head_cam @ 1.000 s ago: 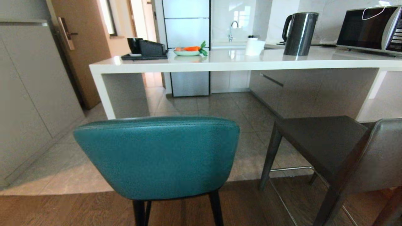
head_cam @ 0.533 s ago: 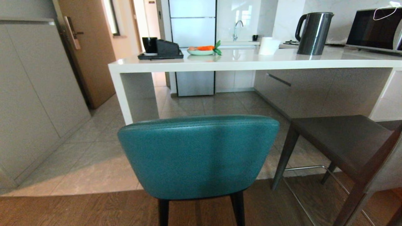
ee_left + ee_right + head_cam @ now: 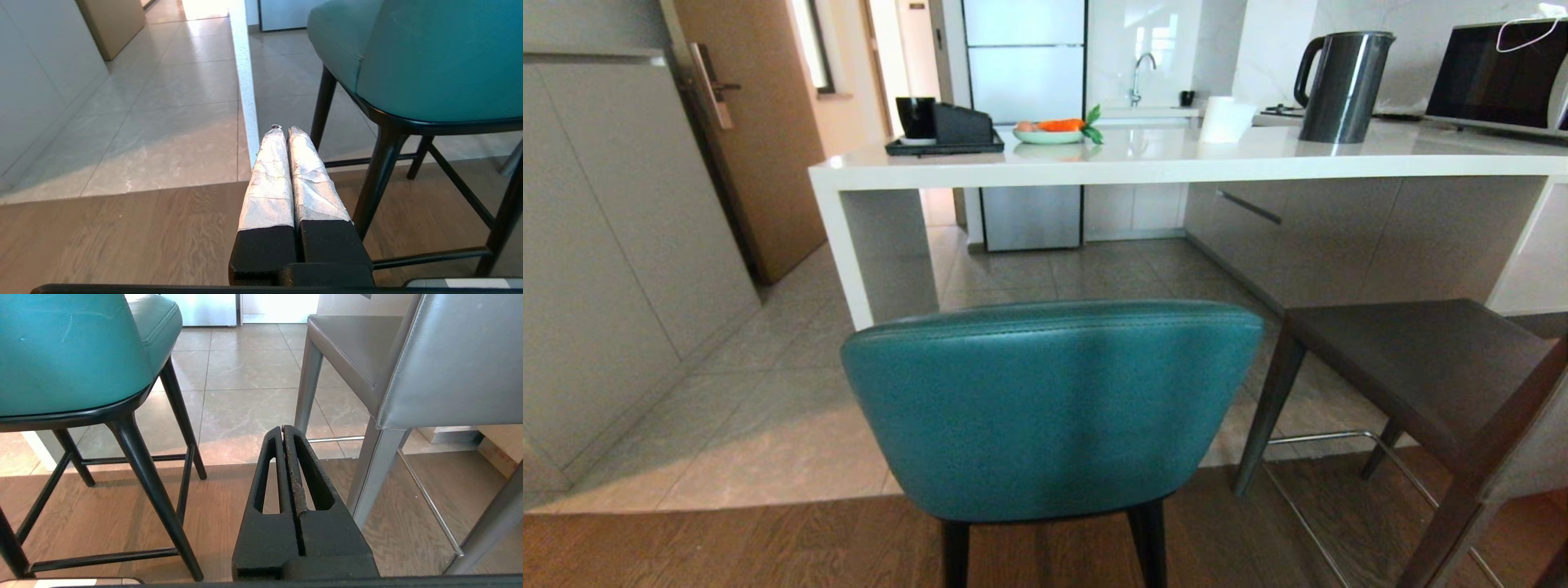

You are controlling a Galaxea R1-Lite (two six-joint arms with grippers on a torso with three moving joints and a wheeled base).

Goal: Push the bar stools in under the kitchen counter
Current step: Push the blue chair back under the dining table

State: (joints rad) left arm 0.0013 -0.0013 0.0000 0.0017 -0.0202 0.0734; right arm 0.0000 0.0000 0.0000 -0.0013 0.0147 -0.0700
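Head view: teal stool (image 3: 1049, 408) stood short of counter (image 3: 1176, 159).
Fingers: both grippers' together (image 3: 282, 132), (image 3: 282, 430).
Risk: off-centre push could swing it into grey stool (image 3: 1413, 359).

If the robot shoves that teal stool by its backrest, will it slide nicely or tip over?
The teal stool is tall on thin black legs, so a high push on the backrest may tilt it forward rather than slide it. Its legs all seem to stand on wood floor, just short of the tile, so it could catch at the seam. The padded leather likely yields slightly.
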